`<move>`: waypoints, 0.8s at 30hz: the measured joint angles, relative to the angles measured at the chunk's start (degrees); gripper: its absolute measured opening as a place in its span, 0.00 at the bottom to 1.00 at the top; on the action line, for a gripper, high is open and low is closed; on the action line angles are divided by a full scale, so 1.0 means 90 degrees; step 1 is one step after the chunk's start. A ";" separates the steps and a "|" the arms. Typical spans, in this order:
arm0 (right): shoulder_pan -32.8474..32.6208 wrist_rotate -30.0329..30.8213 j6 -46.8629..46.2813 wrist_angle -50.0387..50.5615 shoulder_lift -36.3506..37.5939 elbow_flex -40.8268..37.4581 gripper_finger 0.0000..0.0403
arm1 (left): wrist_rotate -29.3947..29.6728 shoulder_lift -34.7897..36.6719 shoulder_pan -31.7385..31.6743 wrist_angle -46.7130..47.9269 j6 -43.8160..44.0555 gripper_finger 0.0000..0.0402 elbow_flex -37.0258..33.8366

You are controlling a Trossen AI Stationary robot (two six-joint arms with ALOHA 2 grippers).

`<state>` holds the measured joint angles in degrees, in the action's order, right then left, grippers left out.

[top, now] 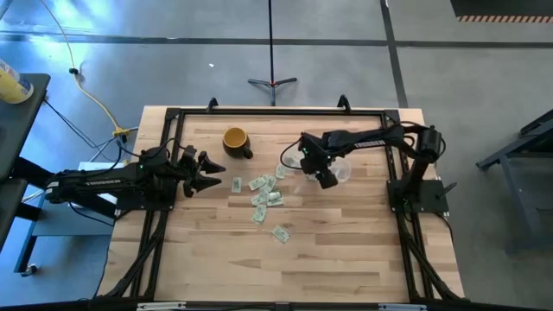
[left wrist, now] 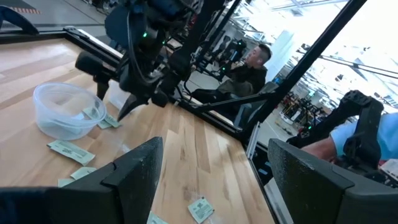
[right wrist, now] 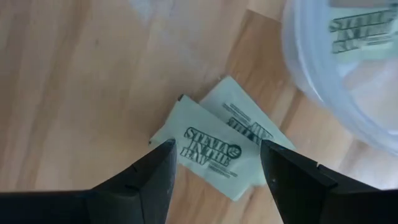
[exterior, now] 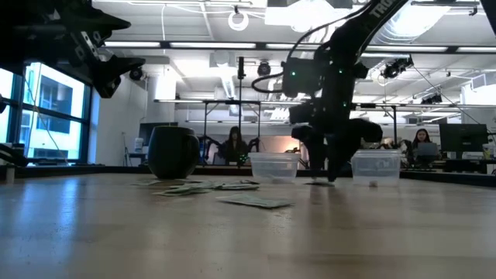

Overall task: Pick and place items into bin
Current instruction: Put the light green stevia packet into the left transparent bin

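My right tool [right wrist: 214, 180], fingers apart over two overlapping packets [right wrist: 211, 152] at frame centre, may pinch both beside the bin [right wrist: 348, 74].

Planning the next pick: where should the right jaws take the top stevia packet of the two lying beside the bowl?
Judging by the right wrist view, the top stevia packet lies flat, overlapping a second packet beside the bowl. Come straight down with the right gripper, open, and pinch across its narrow width, near the free end away from the overlap.
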<state>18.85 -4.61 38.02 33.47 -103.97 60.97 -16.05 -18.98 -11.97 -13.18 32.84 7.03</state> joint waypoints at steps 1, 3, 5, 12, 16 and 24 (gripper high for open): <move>0.0000 0.0038 -0.0009 -0.0044 -0.0024 0.0000 0.56 | 0.0000 -0.0002 0.0000 -0.0013 0.0000 0.81 0.0000; 0.0000 0.0254 -0.0032 -0.0193 -0.0033 0.0001 0.56 | 0.0000 0.0001 0.0000 -0.0045 0.0005 0.81 0.0000; 0.0006 0.0318 -0.0016 -0.0206 -0.0038 0.0010 0.56 | 0.0001 0.0002 0.0001 -0.0047 0.0016 0.81 0.0000; 0.0029 0.0626 0.0113 -0.0150 -0.0038 0.0007 0.56 | 0.0005 0.0002 0.0001 -0.0047 0.0017 0.81 0.0000; 0.0029 0.0512 0.0107 -0.0150 -0.0038 0.0007 0.56 | 0.0005 0.0002 0.0000 -0.0045 0.0015 0.81 0.0000; 0.0032 0.0274 -0.0166 0.0119 -0.0138 0.0019 0.50 | 0.0005 0.0000 0.0001 -0.0042 0.0004 0.81 0.0000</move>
<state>19.14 -2.14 36.52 34.54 -105.21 61.14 -16.01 -18.98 -11.97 -13.56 32.88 7.03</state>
